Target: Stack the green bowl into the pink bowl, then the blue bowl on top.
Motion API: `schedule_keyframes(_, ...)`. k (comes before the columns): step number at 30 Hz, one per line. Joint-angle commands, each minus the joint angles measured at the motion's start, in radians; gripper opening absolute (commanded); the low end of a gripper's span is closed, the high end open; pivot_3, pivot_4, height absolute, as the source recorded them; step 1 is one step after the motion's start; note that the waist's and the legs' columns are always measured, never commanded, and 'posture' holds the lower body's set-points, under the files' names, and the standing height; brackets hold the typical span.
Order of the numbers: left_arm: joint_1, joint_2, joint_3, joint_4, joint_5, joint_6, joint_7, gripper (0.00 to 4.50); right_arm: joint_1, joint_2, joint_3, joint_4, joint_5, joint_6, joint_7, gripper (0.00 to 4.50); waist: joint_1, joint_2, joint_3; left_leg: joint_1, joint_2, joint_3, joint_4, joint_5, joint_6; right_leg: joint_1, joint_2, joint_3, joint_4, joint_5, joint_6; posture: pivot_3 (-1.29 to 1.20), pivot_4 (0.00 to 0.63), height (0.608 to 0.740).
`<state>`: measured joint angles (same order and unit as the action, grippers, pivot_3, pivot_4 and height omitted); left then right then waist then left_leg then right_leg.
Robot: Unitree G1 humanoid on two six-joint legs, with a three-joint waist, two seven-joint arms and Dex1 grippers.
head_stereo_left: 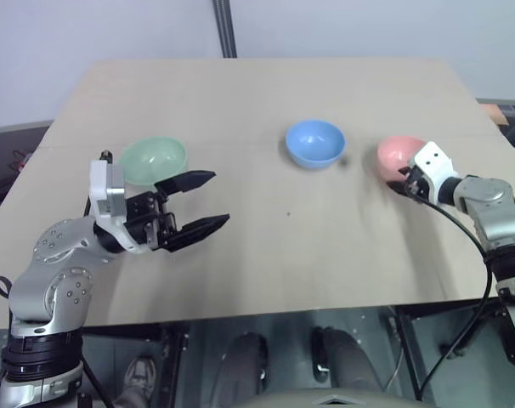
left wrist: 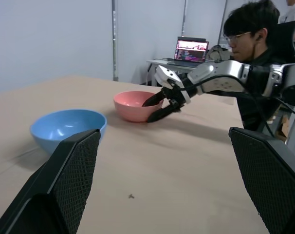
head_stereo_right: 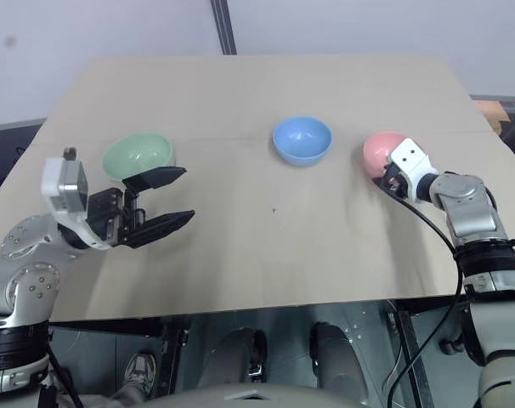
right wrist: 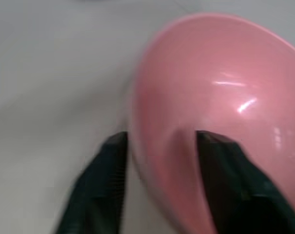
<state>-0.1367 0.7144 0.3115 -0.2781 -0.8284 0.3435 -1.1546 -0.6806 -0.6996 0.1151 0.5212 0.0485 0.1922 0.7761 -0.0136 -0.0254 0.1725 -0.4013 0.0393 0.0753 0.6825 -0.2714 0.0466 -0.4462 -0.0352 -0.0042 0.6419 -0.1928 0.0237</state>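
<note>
The pink bowl point(head_stereo_left: 394, 153) sits upright at the right of the tan table point(head_stereo_left: 266, 246). My right gripper point(left wrist: 146, 112) is closing on its near rim, one finger inside the bowl and one outside, as the right wrist view point(right wrist: 162, 135) shows up close. The blue bowl point(head_stereo_left: 314, 142) stands upright in the middle, apart from both grippers. At the left stands the green bowl point(head_stereo_left: 153, 159). My left gripper point(head_stereo_left: 220, 197) hovers open and empty just in front of it and to its right, pointing across the table toward the other bowls.
A person point(left wrist: 249, 34) sits beyond the table's right side, near a desk with an open laptop point(left wrist: 191, 48). A tiny dark speck point(head_stereo_left: 288, 214) lies on the table. The table's front edge point(head_stereo_left: 266, 313) runs close to me.
</note>
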Motion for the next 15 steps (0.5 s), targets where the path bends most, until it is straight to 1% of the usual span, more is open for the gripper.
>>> schedule_keyframes(1,0.017,-0.004,0.025,-0.052,-0.018,-0.005,0.01,4.5,-0.018,0.0,-0.015,-0.013,-0.016,-0.048,0.008,0.22,0.0,0.0,0.0,0.0,0.0,0.0,0.0,0.0,0.0,0.0,0.0,0.0,0.0,0.0,0.0,0.0,0.15,0.74)
schedule_keyframes(2,0.022,-0.006,0.027,-0.053,-0.017,-0.007,0.012,4.5,-0.016,0.002,-0.016,-0.027,-0.02,-0.051,0.005,0.1,0.0,0.0,0.0,0.0,0.0,0.0,0.0,0.0,0.0,0.0,0.0,0.0,0.0,0.0,0.0,0.0,0.15,0.74)
schedule_keyframes(6,0.026,-0.012,0.023,-0.037,-0.001,-0.012,0.027,4.5,0.001,-0.001,-0.014,-0.11,-0.021,-0.049,0.035,0.1,0.0,0.001,0.0,0.001,0.0,0.0,0.0,0.0,0.0,0.0,0.0,0.0,0.001,0.0,0.0,0.0,0.15,0.74)
schedule_keyframes(9,0.039,-0.016,0.027,0.001,0.023,-0.022,0.039,4.5,0.055,-0.003,-0.016,-0.304,0.042,-0.013,0.121,0.1,0.0,0.001,0.0,0.001,0.001,0.0,0.0,0.0,0.0,0.0,0.0,0.0,0.001,0.0,0.0,0.0,0.15,0.74)
schedule_keyframes(11,0.053,-0.017,0.039,0.037,0.047,-0.039,0.041,4.5,0.138,-0.005,0.008,-0.55,0.128,0.109,0.183,0.1,0.001,0.001,0.0,0.001,0.002,0.0,0.0,0.0,0.0,0.0,0.0,0.0,0.001,0.0,0.0,0.0,0.15,0.74)
schedule_keyframes(13,0.063,-0.016,0.05,0.071,0.067,-0.057,0.039,4.5,0.205,-0.004,0.045,-0.743,0.18,0.213,0.21,0.1,0.002,0.001,0.0,0.001,0.004,-0.001,0.0,0.0,0.0,0.0,0.0,-0.001,0.001,0.0,0.0,0.0,0.15,0.74)
schedule_keyframes(15,0.067,-0.017,0.057,0.094,0.077,-0.072,0.035,4.5,0.243,-0.002,0.08,-0.852,0.195,0.277,0.213,0.1,0.003,0.001,0.0,0.001,0.004,-0.001,0.0,0.0,0.0,0.0,0.0,-0.001,0.001,0.0,0.0,0.0,0.15,0.74)
